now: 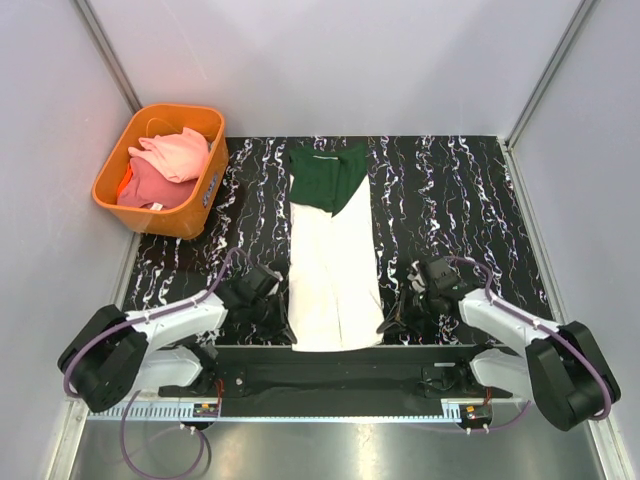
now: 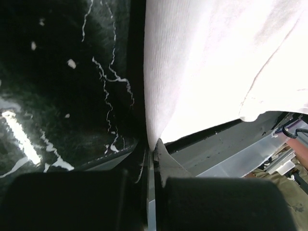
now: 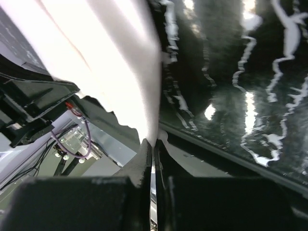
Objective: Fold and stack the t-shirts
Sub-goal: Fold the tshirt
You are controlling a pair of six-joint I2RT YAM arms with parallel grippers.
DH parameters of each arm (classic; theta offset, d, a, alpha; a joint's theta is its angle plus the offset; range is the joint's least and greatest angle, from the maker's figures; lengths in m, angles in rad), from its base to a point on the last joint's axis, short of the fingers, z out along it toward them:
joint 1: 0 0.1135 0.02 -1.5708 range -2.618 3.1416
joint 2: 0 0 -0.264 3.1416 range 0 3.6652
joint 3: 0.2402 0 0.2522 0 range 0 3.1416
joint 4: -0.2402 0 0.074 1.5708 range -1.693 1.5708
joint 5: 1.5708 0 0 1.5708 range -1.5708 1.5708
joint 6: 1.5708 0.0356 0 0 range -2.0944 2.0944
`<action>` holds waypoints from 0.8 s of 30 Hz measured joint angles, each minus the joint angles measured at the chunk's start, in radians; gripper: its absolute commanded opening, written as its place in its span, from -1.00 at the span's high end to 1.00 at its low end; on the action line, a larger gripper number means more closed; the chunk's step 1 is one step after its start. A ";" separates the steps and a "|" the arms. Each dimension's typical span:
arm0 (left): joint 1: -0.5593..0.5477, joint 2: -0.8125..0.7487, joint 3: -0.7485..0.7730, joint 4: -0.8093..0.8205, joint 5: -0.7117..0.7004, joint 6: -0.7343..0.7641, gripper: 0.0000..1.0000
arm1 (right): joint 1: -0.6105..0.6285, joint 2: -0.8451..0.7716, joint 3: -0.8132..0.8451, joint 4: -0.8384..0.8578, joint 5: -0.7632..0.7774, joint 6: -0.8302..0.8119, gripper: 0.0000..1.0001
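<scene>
We find the cream t-shirt (image 1: 335,270) lying mid-table as a long narrow strip, its sides turned in and its green sleeves laid over the far end. The left gripper (image 2: 153,149) has its jaws pinched nearly together on the near left hem corner. The right gripper (image 3: 153,144) is clamped the same way on the near right corner. We judge the lengthwise folds done and the crosswise fold not yet made. The pink t-shirts (image 1: 172,158) sit crumpled in the orange basket (image 1: 112,195) at the far left of the black marbled table (image 1: 450,200), unfolded, and no stack is started.
</scene>
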 measured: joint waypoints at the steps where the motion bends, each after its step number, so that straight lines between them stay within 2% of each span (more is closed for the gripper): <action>1: 0.003 -0.015 0.003 -0.016 -0.005 -0.001 1.00 | 0.000 0.003 0.023 -0.018 0.001 0.000 1.00; 4: 0.025 -0.036 0.039 -0.061 -0.009 0.003 1.00 | 0.000 0.042 0.111 -0.045 0.007 -0.004 1.00; 8: 0.123 -0.004 0.195 -0.106 -0.024 0.031 1.00 | -0.005 0.184 0.293 -0.063 0.016 -0.035 1.00; 15: 0.316 0.269 0.523 -0.102 -0.032 0.130 1.00 | -0.115 0.479 0.628 -0.101 0.018 -0.127 1.00; 19: 0.366 0.430 0.654 -0.104 -0.033 0.174 1.00 | -0.179 0.643 0.818 -0.151 0.018 -0.182 1.00; 24: 0.399 0.556 0.768 -0.122 -0.031 0.201 1.00 | -0.205 0.792 1.001 -0.195 0.018 -0.226 1.00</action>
